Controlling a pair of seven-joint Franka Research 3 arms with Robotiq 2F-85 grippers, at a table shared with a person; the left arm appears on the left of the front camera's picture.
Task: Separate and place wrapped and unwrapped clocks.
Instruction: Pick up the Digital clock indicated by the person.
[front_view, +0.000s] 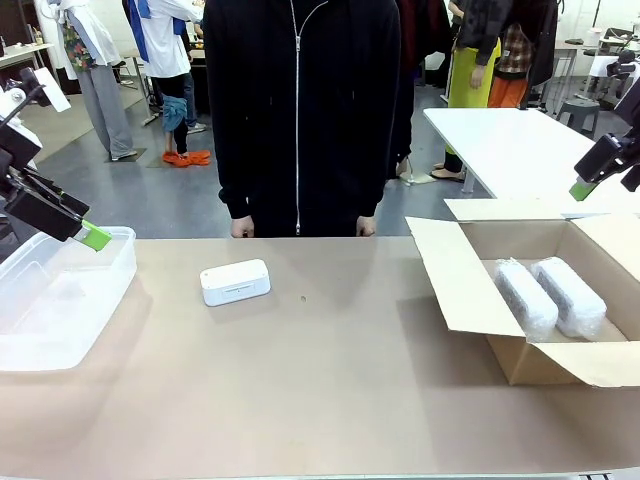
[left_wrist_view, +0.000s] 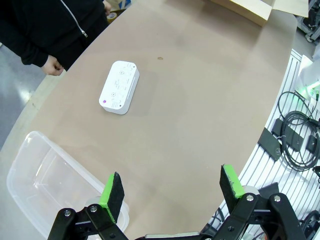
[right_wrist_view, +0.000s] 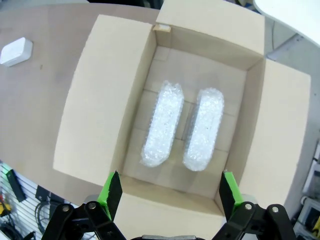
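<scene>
Wrapped clocks (right_wrist_view: 162, 125) lay side by side in the cardboard box (right_wrist_view: 90, 100) at the right edge of the counter (front_view: 330, 400). The bare clock (front_view: 235, 282) sat near its far edge, left of middle. My left pincer (left_wrist_view: 171, 180) and right pincer (right_wrist_view: 170, 185) hung open, empty. I feared that smooth casing slipping from an off-centre pinch.

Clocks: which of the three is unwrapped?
The smooth white clock, alone on the table; the two wrapped clocks lie side by side in the box.
</scene>
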